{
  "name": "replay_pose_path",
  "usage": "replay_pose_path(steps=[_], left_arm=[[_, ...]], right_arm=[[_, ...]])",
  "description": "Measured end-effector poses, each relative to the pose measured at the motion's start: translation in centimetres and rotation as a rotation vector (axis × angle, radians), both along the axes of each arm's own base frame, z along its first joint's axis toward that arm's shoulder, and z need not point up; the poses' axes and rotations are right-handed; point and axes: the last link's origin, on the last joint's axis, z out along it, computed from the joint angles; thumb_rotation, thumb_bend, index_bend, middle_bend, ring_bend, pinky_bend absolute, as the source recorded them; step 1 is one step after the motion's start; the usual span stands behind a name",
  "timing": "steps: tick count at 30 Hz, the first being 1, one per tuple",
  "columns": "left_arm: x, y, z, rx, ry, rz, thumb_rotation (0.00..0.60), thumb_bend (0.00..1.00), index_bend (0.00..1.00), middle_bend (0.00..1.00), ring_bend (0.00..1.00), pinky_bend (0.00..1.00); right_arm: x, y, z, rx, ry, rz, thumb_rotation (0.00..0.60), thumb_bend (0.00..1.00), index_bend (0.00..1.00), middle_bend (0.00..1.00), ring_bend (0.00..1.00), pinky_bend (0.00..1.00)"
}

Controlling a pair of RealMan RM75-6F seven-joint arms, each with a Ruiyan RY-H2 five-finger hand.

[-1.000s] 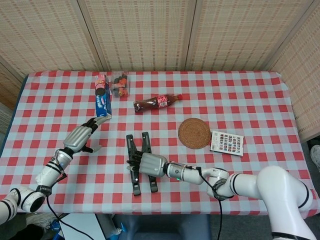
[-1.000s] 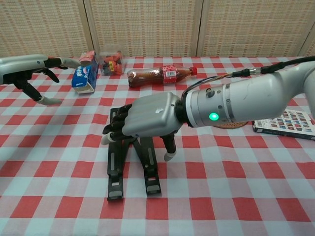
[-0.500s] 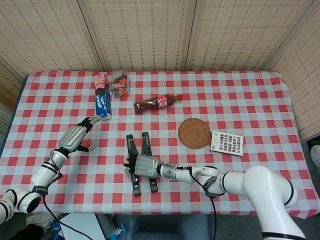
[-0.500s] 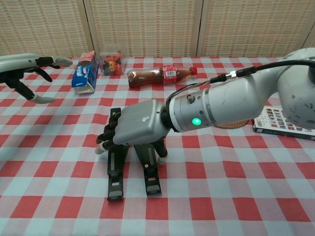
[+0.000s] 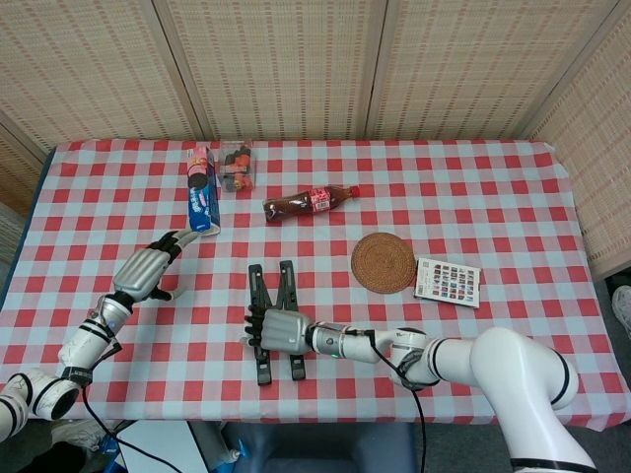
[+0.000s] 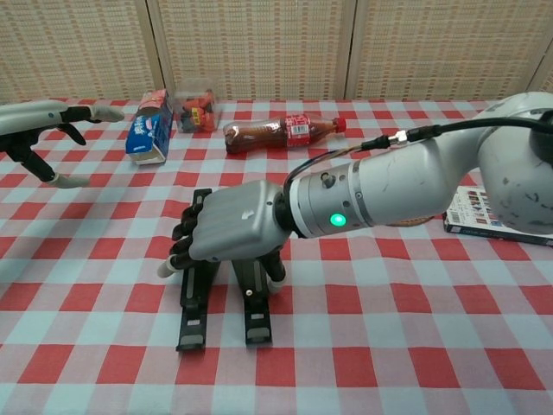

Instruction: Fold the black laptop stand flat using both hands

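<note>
Right hand on the stand, left hand waiting

The right hand [image 6: 232,232] lies on top of the black metal laptop stand [image 5: 273,322], fingers [image 6: 180,244] curled down over its 2 bars, near the front edge of the red-and-white checked table [image 5: 513,197]. It looks like the step of squeezing the bars together. The left hand [image 5: 144,271] is well apart, fingers spread, holding nothing; I think it should come over to help next. There is open cloth between them. The brown plastic cola bottle [image 5: 309,202] and round woven coaster [image 5: 383,262] lie further back.
</note>
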Motion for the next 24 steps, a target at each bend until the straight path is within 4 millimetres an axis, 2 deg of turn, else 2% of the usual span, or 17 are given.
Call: replay_pose_path(steps=[9, 19, 24], left_arm=[[-0.37, -0.07, -0.32, 0.014, 0.078, -0.032, 0.600, 0.28, 0.00, 0.00, 0.00, 0.20], [-0.33, -0.16, -0.55, 0.016, 0.093, -0.037, 0.600, 0.28, 0.00, 0.00, 0.00, 0.20], [-0.19, -0.16, -0.59, 0.014, 0.093, -0.038, 0.600, 0.28, 0.00, 0.00, 0.00, 0.20]], right_arm=[[-0.08, 0.07, -0.02, 0.002, -0.007, 0.014, 0.600, 0.13, 0.17, 0.20, 0.00, 0.00], [-0.09, 0.25, 0.23, 0.007, -0.057, 0.027, 0.600, 0.18, 0.34, 0.29, 0.01, 0.00], [-0.26, 0.16, 0.51, 0.005, -0.078, 0.028, 0.600, 0.18, 0.36, 0.29, 0.02, 0.00]])
